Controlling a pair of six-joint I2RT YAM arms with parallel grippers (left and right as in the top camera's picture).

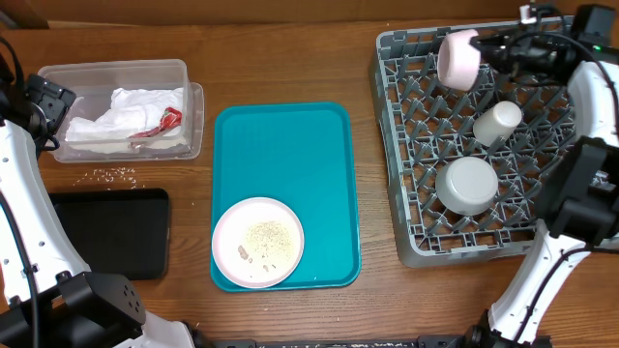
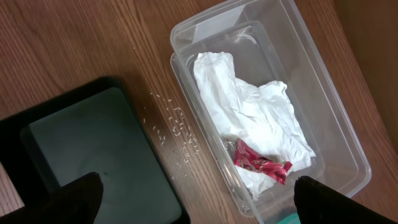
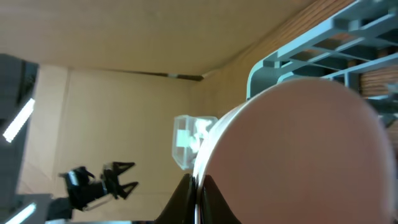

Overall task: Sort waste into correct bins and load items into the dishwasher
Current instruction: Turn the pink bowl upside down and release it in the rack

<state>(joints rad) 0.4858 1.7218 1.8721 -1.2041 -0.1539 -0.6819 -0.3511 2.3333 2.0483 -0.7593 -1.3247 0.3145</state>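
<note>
My right gripper [image 1: 486, 46] [image 3: 199, 182] is shut on the rim of the small pale pink bowl [image 1: 457, 58] [image 3: 298, 155] and holds it tilted over the far edge of the grey dish rack [image 1: 406, 208]. A white cup [image 1: 497, 123] and an upturned white bowl [image 1: 467, 185] sit in the rack. The pale pink plate [image 1: 257, 242] with rice crumbs [image 1: 267, 237] lies on the teal tray. The clear tub [image 1: 116, 72] [image 2: 323, 93] holds the white napkins [image 2: 249, 112] and the red scrap [image 2: 258, 163]. My left gripper [image 1: 41, 104] [image 2: 199, 202] is open above the tub's near edge.
The teal tray [image 1: 290, 145] lies mid-table. The black tray [image 1: 106, 232] [image 2: 87, 149] lies in front of the tub. Loose rice crumbs [image 1: 114, 174] [image 2: 177, 127] are scattered on the wood between them.
</note>
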